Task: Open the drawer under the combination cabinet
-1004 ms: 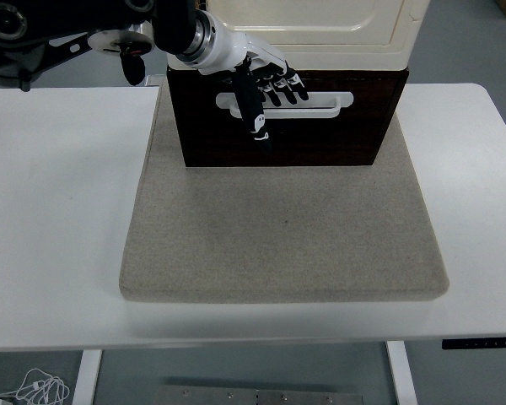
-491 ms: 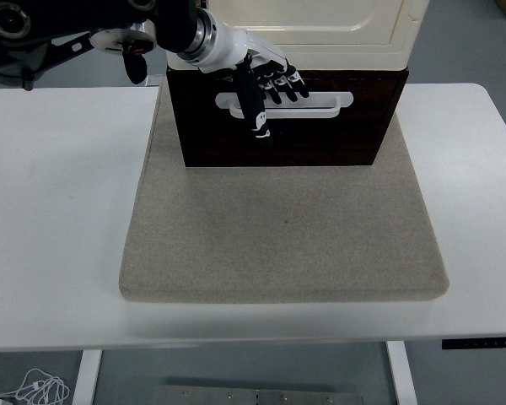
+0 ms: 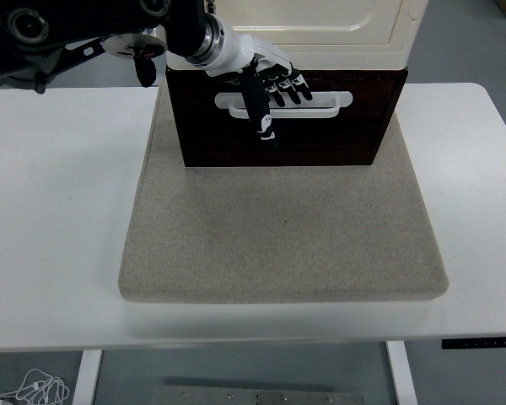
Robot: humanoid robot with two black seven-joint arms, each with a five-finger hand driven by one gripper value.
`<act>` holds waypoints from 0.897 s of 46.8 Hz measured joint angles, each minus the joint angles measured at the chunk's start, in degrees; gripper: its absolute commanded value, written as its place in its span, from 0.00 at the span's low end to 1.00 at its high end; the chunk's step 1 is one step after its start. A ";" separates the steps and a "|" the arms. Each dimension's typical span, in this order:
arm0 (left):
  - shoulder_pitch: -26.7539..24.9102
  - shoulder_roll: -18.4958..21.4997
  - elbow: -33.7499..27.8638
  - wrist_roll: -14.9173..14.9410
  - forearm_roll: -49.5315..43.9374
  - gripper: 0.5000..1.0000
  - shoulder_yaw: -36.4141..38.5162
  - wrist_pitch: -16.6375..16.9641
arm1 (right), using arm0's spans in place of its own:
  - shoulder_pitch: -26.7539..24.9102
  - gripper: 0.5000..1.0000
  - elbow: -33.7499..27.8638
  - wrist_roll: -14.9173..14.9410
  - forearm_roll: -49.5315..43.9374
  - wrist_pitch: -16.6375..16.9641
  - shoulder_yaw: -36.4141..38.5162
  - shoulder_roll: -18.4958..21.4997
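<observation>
The left hand (image 3: 266, 80), white-backed with black fingers (image 3: 293, 88), lies against the front of the dark brown wooden drawer (image 3: 287, 118) at about twelve o'clock on the table; its fingers rest open over the top edge of the long white slot handle (image 3: 284, 105), not gripping it, while the thumb hangs straight down across the handle. The fingertips stay in view against the white handle. The drawer sits under the cream cabinet (image 3: 320, 29), cut off by the top edge, on a grey felt mat (image 3: 282, 228) over the white table (image 3: 51, 211).
</observation>
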 measured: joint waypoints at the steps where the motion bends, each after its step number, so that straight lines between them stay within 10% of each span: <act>1: -0.02 0.00 0.04 0.00 0.00 1.00 0.00 0.00 | 0.00 0.85 0.00 0.01 0.00 0.00 0.00 0.00; 42: 0.74 -2.08 2.86 0.00 0.88 1.00 0.06 0.09 | 0.00 0.85 0.00 0.00 0.00 0.00 0.00 0.00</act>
